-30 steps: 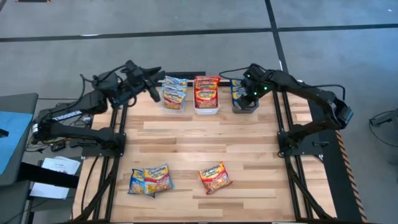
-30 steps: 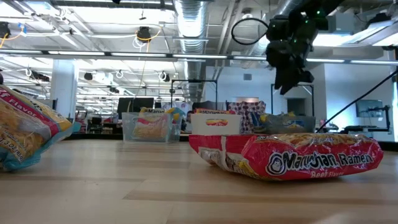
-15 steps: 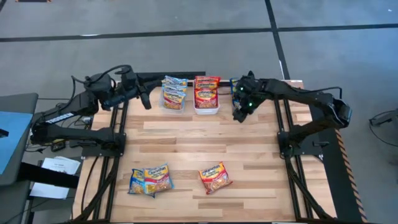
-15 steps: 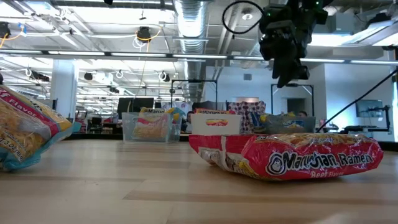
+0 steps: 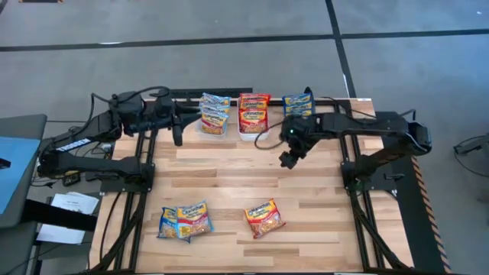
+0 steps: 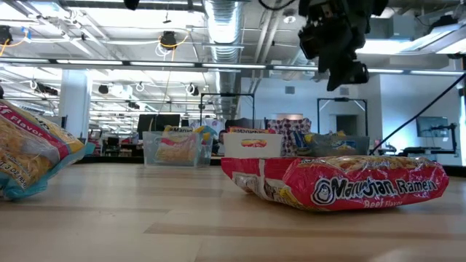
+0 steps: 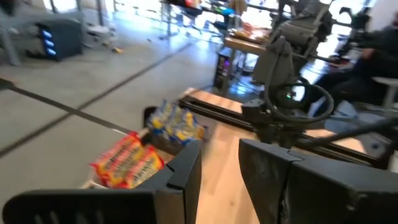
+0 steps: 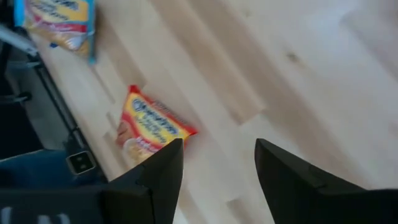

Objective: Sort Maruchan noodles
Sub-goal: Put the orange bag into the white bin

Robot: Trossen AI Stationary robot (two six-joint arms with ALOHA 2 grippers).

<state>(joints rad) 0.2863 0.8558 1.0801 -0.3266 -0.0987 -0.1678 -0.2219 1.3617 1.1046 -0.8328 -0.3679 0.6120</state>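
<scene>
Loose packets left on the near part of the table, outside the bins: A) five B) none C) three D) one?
C: the high view shows a blue-accented pair lying side by side and overlapping, and one red-accented packet apart from them; the rest sit in the bins at the far edge.

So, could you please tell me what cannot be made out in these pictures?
- High view: the bins sit under their packets; the right arm hides the front of the right-hand bin.
- Low view: the left claw is outside the picture.
- Left wrist view: packet print is blurred.
- Right wrist view: the blue packet is cut by the edge.
</scene>
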